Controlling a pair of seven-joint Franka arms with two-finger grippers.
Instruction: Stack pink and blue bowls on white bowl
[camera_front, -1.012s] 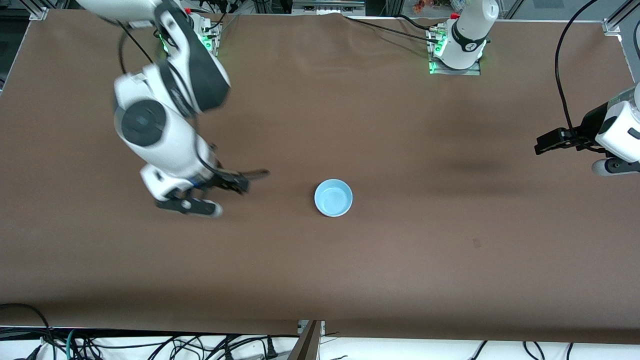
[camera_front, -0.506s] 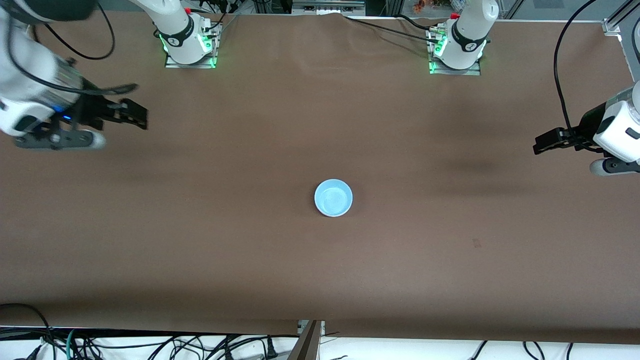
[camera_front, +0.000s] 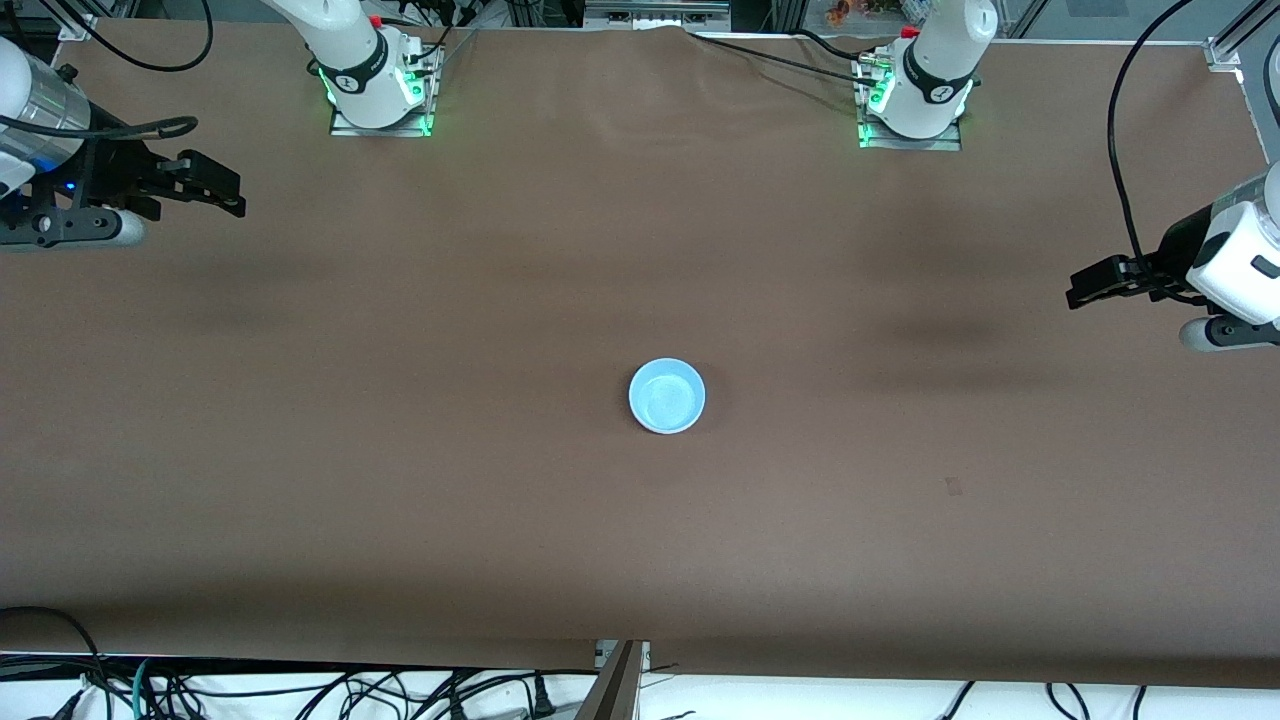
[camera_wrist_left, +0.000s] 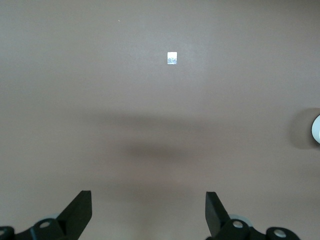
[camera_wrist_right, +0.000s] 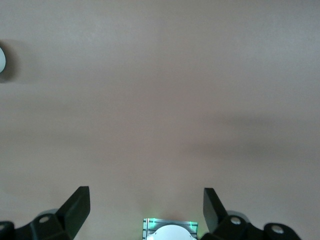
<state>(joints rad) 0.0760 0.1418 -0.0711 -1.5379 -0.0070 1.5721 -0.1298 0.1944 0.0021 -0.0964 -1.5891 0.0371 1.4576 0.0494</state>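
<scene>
The light blue bowl (camera_front: 667, 396) stands upright in the middle of the table. No pink bowl or white bowl shows on its own; I cannot tell whether either is under the blue one. My right gripper (camera_front: 228, 192) is open and empty, up over the right arm's end of the table. My left gripper (camera_front: 1072, 287) is open and empty over the left arm's end. The left wrist view shows its open gripper (camera_wrist_left: 148, 196) over bare table, with a sliver of bowl (camera_wrist_left: 316, 129) at the frame edge. The right wrist view shows its open gripper (camera_wrist_right: 145, 191) and a bowl sliver (camera_wrist_right: 2, 59).
A brown cloth (camera_front: 640, 540) covers the table. A small pale patch (camera_front: 952, 486) lies on it toward the left arm's end, also in the left wrist view (camera_wrist_left: 172, 58). The right arm's base (camera_wrist_right: 170, 231) shows under its gripper. Cables hang along the table's near edge (camera_front: 300, 690).
My right arm has swung away from beside the blue bowl to the right arm's end of the table, its gripper open. The bowl and the left arm have not moved.
</scene>
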